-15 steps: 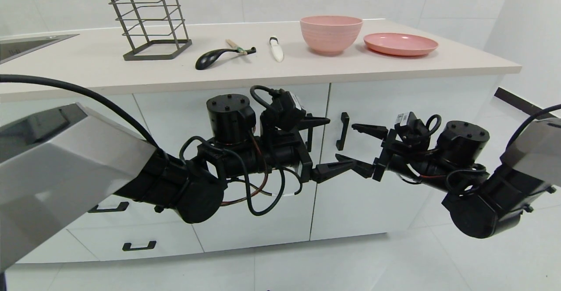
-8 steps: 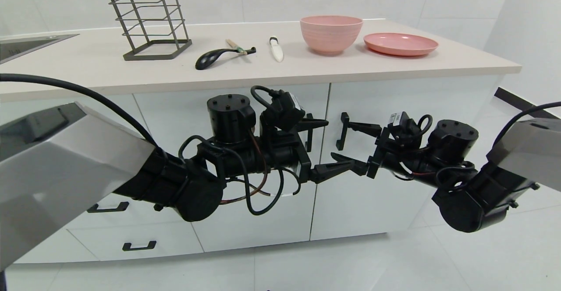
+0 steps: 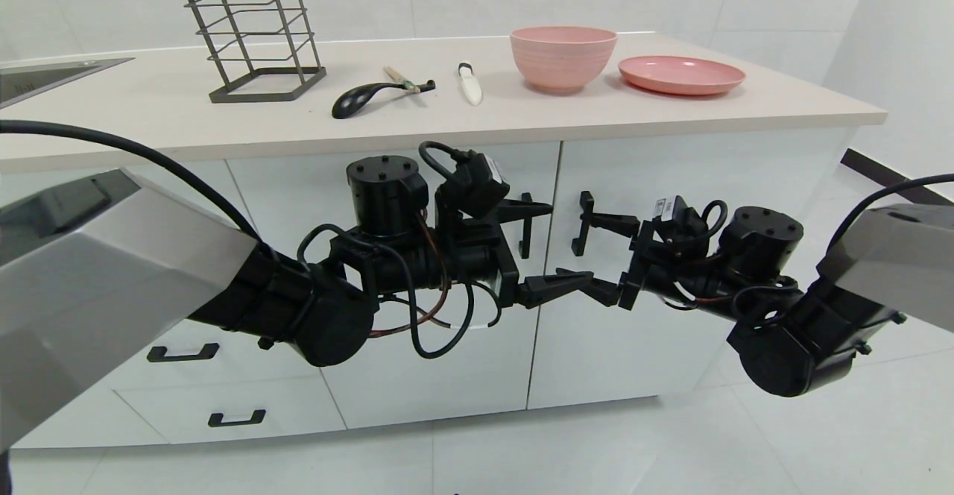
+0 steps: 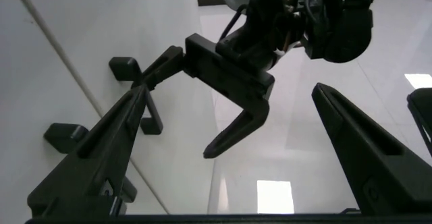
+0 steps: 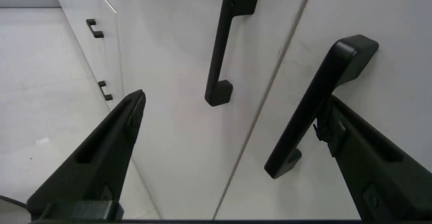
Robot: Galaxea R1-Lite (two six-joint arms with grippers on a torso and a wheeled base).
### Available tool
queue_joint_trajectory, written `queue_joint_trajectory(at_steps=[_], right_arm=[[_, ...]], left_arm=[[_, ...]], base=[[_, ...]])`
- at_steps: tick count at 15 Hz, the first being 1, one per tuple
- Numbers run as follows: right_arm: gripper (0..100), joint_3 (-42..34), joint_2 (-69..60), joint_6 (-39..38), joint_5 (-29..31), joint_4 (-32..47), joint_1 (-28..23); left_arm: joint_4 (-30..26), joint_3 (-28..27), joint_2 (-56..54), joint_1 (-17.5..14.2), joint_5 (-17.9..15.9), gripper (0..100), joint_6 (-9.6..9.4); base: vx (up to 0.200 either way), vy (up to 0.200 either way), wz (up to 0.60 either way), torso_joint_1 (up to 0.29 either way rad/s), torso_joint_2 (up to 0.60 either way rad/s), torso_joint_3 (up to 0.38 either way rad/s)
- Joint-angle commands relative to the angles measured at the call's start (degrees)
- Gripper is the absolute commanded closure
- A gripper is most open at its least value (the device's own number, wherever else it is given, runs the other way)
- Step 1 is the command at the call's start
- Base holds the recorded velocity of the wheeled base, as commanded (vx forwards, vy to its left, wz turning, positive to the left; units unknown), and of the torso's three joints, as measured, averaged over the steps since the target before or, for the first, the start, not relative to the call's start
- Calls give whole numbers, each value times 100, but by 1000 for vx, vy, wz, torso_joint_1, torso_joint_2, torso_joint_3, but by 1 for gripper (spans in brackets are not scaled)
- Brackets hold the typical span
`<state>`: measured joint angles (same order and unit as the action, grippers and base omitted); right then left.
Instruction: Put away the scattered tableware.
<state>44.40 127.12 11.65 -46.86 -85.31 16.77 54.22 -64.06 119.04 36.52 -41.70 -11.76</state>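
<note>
Pink bowl (image 3: 563, 57) beside pink plate (image 3: 680, 74); black spoon (image 3: 358, 98) on counter (image 3: 149, 111)

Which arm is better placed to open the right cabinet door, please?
Right: the right gripper, open, has a finger beside that door's handle, while the left gripper faces the left door.

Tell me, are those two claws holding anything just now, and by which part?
Nothing is held. The left gripper and the right gripper are both open, in front of the cupboard doors; the bowl and plate lie on the counter.
</note>
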Motion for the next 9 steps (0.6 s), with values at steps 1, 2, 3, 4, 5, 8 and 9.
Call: queue_joint_trajectory(at_steps=[1, 2, 3, 4, 5, 8, 9], right_arm=[[0, -1, -12, 4, -42, -3, 45], [0, -10, -21, 4, -42, -3, 54], [0, -28, -21, 12, -139, -3, 63], [0, -63, -30, 12, -201, -3, 63], [0, -160, -126, 47, -236, 6, 63], [0, -669, -452, 118, -332, 6, 54], [0, -854, -566, 135, -368, 6, 54]], left_arm=[[18, -1, -13, -66, 13, 0, -1], [36, -10, 23, -84, 40, 0, -1], [53, -19, 40, -119, 57, 0, -1], [44, -36, 49, -119, 66, 0, -1], [53, -89, 102, -128, 198, 0, -1], [53, -344, 321, -119, 444, 0, 7], [53, -441, 401, -102, 461, 0, 7]], base=[[0, 0, 0, 0, 0, 0], [0, 0, 0, 0, 0, 0], [0, 0, 0, 0, 0, 0], [0, 0, 0, 0, 0, 0], [0, 0, 0, 0, 0, 0], [0, 0, 0, 0, 0, 0], [0, 0, 0, 0, 0, 0]])
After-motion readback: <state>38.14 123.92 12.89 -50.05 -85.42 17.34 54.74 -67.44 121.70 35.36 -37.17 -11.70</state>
